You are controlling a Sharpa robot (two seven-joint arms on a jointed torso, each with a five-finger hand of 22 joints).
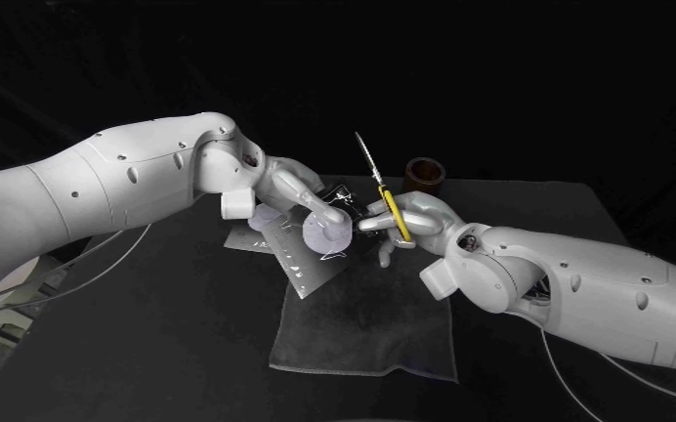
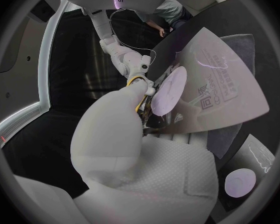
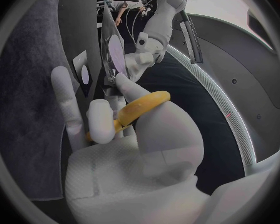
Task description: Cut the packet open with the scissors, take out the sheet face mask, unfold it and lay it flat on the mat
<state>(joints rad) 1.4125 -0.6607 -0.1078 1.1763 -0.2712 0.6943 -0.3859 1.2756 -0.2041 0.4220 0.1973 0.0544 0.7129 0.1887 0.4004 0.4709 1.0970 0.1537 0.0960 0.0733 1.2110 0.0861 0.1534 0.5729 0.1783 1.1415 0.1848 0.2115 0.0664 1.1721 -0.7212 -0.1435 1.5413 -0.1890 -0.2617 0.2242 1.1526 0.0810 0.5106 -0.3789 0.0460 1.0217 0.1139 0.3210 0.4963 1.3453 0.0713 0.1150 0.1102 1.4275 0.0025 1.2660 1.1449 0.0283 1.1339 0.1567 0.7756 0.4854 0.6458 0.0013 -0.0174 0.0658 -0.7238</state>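
Note:
My left hand [image 1: 299, 209] holds the silver mask packet [image 1: 299, 264] up over the far edge of the dark grey mat [image 1: 369, 336]. In the left wrist view the packet [image 2: 222, 82] spreads out flat beyond my left hand [image 2: 140, 164], printed side showing. My right hand [image 1: 411, 221] grips the yellow-handled scissors [image 1: 395, 209] just right of the packet, their thin blades [image 1: 366, 156] pointing up and away. In the right wrist view the yellow handle [image 3: 144, 106] loops around my right hand's fingers [image 3: 100, 125], and the packet [image 3: 111, 50] stands edge-on just beyond them.
A brown cylinder [image 1: 426, 174] stands on the black table behind my right hand. The mat stretches toward the robot, bare below the packet. Thin cables trail along the table beside both arms.

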